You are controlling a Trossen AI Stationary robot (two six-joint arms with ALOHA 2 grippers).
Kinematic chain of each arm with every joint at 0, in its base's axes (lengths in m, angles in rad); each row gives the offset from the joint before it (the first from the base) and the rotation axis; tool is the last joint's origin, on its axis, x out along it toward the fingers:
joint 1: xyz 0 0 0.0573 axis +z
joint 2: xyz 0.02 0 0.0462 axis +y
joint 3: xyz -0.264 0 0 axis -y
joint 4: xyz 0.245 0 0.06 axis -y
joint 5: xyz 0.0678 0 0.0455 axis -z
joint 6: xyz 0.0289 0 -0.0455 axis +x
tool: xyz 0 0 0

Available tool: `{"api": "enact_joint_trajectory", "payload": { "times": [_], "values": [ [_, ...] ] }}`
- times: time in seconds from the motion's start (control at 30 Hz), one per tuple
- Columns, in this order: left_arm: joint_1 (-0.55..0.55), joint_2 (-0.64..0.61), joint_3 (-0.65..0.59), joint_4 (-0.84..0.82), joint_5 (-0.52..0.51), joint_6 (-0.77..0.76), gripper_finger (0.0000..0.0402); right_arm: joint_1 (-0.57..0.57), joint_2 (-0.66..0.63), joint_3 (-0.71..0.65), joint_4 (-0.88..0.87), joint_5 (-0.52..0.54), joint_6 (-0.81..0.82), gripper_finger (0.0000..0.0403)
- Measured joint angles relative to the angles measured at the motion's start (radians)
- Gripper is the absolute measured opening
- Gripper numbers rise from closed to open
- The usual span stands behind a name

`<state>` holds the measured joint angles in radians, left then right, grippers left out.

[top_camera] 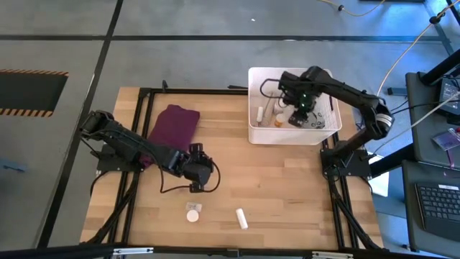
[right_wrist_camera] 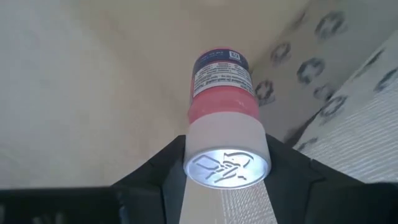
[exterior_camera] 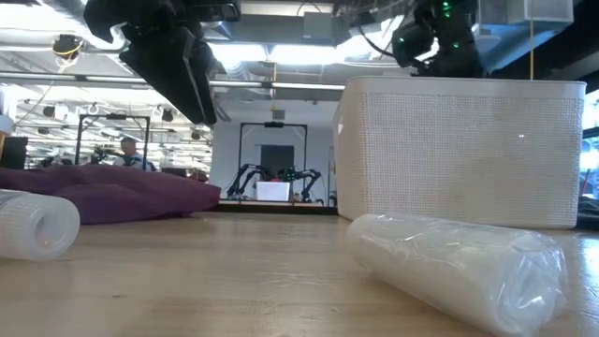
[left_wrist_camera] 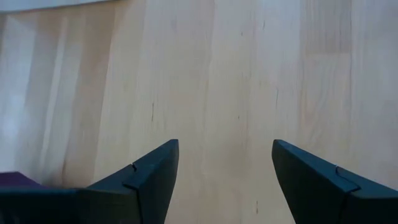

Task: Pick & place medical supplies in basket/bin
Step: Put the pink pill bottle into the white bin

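Observation:
The white bin (top_camera: 256,133) stands at the table's far right. My right gripper (top_camera: 302,108) hangs over its inside, pointing down, shut on a pink bottle with a white cap (right_wrist_camera: 222,81). A grey patterned pouch (right_wrist_camera: 298,68) lies in the bin beneath. My left gripper (top_camera: 202,175) hovers open over bare wood near the table's middle left; nothing is between its fingers (left_wrist_camera: 155,171). A round white container (top_camera: 192,213) stands upright and a clear-wrapped white roll (top_camera: 241,218) lies on its side on the table near the front edge. My right gripper pinches the bottle's white cap end (right_wrist_camera: 227,134) between its two fingers (right_wrist_camera: 155,177), coming from above and pointing down. The bottle hangs cap up, its pink body reaching down below the fingers into the bin. Whether its base touches anything does not show.
A purple folded cloth (top_camera: 172,124) lies at the far left of the table, beside my left arm. Other small items (top_camera: 277,121) sit inside the bin. The black frame rails (top_camera: 144,93) run along the table's sides. Bare wood (top_camera: 280,187) spreads between bin and front edge.

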<state>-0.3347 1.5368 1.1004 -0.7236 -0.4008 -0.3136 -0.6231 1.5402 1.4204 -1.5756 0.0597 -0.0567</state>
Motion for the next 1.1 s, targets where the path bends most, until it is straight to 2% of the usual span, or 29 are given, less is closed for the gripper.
{"api": "enact_joint_trajectory", "payload": {
  "times": [0.2, 0.6, 1.1],
  "values": [
    [0.023, 0.000, 0.000, 0.026, -0.001, 0.012, 0.0251, -0.002, -0.003, -0.098, 0.008, -0.006, 0.024, 0.0172],
    [0.050, 0.000, 0.000, 0.025, 0.001, 0.019, 0.0251, -0.003, 0.016, -0.110, 0.107, -0.031, 0.026, 0.0172],
    [0.050, 0.000, 0.000, 0.025, 0.002, 0.032, 0.0251, 0.002, 0.177, -0.113, 0.128, -0.050, 0.008, 0.0172]
  ]
}}
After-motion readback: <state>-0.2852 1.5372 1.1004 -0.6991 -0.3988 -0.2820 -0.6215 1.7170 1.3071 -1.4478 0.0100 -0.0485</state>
